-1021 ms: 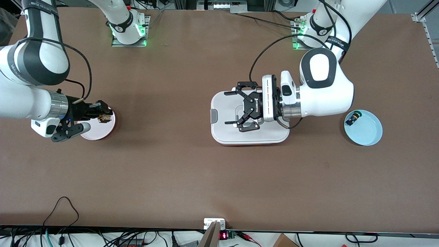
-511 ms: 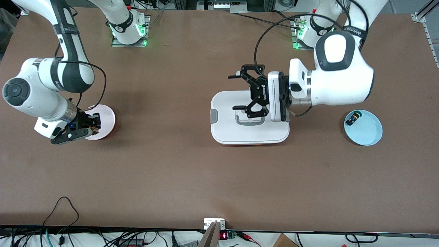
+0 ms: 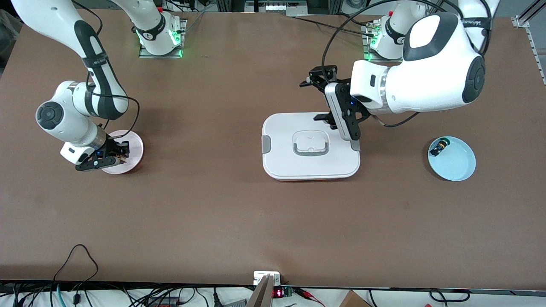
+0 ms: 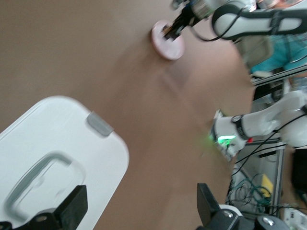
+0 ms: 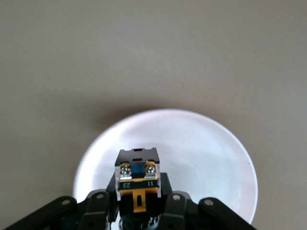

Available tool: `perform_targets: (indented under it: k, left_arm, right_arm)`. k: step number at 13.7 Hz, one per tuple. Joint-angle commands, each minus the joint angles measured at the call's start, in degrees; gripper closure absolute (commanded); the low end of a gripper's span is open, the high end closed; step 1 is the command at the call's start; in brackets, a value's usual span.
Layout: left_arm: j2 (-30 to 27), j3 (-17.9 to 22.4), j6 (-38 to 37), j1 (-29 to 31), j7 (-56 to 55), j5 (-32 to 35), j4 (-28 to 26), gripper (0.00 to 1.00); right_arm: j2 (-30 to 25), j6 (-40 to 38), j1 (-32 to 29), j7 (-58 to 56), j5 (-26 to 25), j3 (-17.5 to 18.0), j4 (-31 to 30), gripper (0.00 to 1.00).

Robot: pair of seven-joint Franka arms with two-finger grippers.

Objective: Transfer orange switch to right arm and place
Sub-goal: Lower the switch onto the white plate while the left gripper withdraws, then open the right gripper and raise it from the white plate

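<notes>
My right gripper (image 3: 118, 157) is shut on the orange switch (image 3: 123, 157), over the part of the pink plate (image 3: 131, 143) nearest the front camera. In the right wrist view the switch (image 5: 137, 184), black with orange marks and two screws, sits between the fingers (image 5: 96, 207) above the plate (image 5: 206, 153). I cannot tell whether it touches the plate. My left gripper (image 3: 318, 99) is open and empty, up over the edge of the white lidded box (image 3: 281, 162) farthest from the front camera. In the left wrist view its fingers (image 4: 72, 207) stand wide apart.
A light blue plate (image 3: 458, 166) toward the left arm's end of the table holds a black button with a green cap (image 3: 439, 148). The white box has a grey handle (image 3: 311, 145) and also shows in the left wrist view (image 4: 57, 134).
My right arm has swung and brought the switch down toward the pink plate's nearer edge. My left gripper has risen and drawn back from over the box's handle toward its base.
</notes>
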Motion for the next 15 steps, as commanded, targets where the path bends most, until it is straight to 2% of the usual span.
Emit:
perform_targets:
  k: [1, 2, 3, 4, 5, 7, 8, 12, 14, 15]
  left_arm:
    - [0.59, -0.06, -5.62, 0.95, -5.84, 9.85, 2.71, 0.0]
    - [0.67, -0.06, -6.68, 1.47, -5.94, 13.8, 3.06, 0.0]
    - [0.76, -0.06, -7.56, 2.35, -5.86, 18.54, 3.15, 0.0]
    - [0.76, -0.06, -7.83, 3.05, -5.77, 22.5, 3.15, 0.0]
    - [0.76, -0.06, -7.92, 4.28, -5.51, 27.15, 3.33, 0.0]
    - [0.5, -0.24, -9.15, 5.43, -5.59, 38.31, 3.41, 0.0]
    - [0.41, -0.32, -9.94, 5.52, -5.59, 41.14, 3.5, 0.0]
    - [0.5, 0.2, -16.53, 8.41, -6.12, 42.05, 11.14, 0.0]
    - [0.06, 1.17, -16.72, 10.0, -6.81, 42.05, 12.11, 0.0]
    - [-1.94, 3.78, -16.28, 9.92, -8.13, 41.79, 11.16, 0.0]
  right_arm:
    - [1.73, 2.54, -0.93, 0.06, -0.69, 0.49, -0.97, 0.91]
    - [2.08, 2.64, -0.93, 0.06, -0.43, 0.49, -1.06, 0.59]
    - [1.74, 2.2, -0.93, 0.06, -0.34, 0.49, -0.97, 0.08]
    - [0.34, 1.59, -0.93, -0.2, -0.43, 0.57, -0.54, 0.0]
    - [-1.93, -1.29, -0.49, -0.12, -0.34, 0.75, 0.34, 0.0]
    - [-7.29, -11.81, -0.14, 0.14, -0.16, 1.45, 4.1, 0.0]
    - [-10.8, -15.69, 0.39, 0.23, -0.08, 1.45, 5.26, 0.0]
    - [-22.5, -30.63, 3.64, 3.74, -0.34, 1.81, 8.68, 0.0]
    - [-24.8, -40.12, 5.39, 3.92, -0.86, 1.81, 14.9, 0.0]
    - [-24.81, -45.04, 5.58, 3.92, -0.95, 1.81, 19.46, 0.0]
